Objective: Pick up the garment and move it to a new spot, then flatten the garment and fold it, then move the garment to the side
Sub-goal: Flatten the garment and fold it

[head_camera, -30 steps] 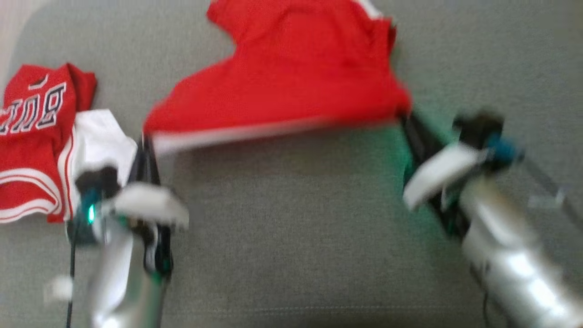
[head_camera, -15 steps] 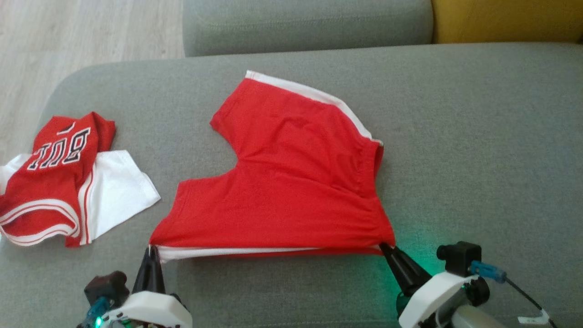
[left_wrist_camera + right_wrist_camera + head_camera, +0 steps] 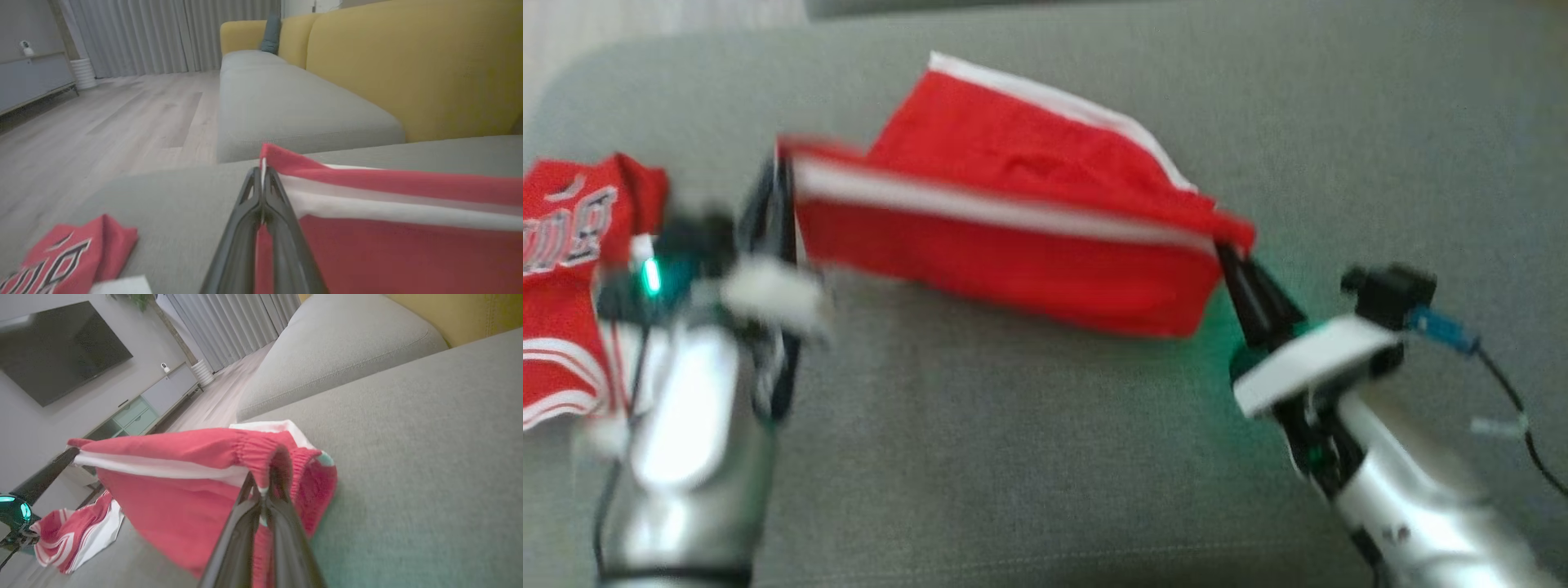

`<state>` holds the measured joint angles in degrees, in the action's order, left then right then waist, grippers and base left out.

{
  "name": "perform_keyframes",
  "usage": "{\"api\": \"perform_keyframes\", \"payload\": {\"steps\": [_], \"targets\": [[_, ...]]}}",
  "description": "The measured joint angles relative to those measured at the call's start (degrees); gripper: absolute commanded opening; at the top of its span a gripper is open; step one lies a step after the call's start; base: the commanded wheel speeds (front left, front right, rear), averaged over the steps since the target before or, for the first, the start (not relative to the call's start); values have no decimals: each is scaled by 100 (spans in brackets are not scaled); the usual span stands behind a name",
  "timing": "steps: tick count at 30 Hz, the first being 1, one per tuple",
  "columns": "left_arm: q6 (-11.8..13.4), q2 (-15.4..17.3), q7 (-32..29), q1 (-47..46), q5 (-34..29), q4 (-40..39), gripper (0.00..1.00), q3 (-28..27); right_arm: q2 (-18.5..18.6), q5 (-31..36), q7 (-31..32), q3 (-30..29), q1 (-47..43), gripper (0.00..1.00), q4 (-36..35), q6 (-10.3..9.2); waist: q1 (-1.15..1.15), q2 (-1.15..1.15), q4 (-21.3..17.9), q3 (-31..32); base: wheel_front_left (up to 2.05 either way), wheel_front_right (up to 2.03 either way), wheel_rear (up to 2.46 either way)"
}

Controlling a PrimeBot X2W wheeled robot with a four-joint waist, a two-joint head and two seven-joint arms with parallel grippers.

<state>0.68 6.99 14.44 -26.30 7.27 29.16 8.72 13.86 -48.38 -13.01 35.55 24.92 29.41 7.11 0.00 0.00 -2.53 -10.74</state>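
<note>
Head view: my left hand (image 3: 783, 171) and right hand (image 3: 1227, 251) are each clenched on one end of the garment (image 3: 1013, 261), a red piece with a white stripe. It hangs stretched between them, above the grey sofa seat (image 3: 1013, 441). A red-and-white jersey bundle (image 3: 564, 245) lies on the seat, just beside my left arm; its lettering is blurred. Left wrist view: the fingers are pressed together on the garment's red edge, and the cloth runs off to the right. The jersey bundle (image 3: 69, 257) shows black, white-outlined letters, cut off and unreadable. Beyond are a yellow backrest (image 3: 408, 61) and a wood floor (image 3: 122, 122). Right wrist view: the fingers pinch the gathered elastic band. A wall television (image 3: 57, 347) hangs behind.
</note>
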Motion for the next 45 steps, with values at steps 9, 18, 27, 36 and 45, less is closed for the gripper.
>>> {"api": "perform_keyframes", "payload": {"steps": [9,18,27,36,45], "targets": [[-482,211,-392,-2201,-420,1125,0,511,-449,-260,32,-203,1003,0,203,0,0,0,-271,-981,0,0,0],[-623,311,-501,-3428,-537,2035,0,738,-779,-308,-121,-278,1605,0,358,0,0,0,-603,-1755,0,0,0],[-341,407,-369,-4038,-620,2788,0,734,-964,-103,-164,-775,1906,0,279,0,0,0,-835,-2126,0,0,0],[-111,355,-124,-4137,-591,3304,100,715,-985,905,-164,-1042,1759,100,169,0,1,0,-855,-2133,0,0,0],[32,35,-64,-3734,-40,3823,100,403,-988,2296,-164,-1601,1121,100,-142,0,1,0,-744,-1862,0,0,0]]}}
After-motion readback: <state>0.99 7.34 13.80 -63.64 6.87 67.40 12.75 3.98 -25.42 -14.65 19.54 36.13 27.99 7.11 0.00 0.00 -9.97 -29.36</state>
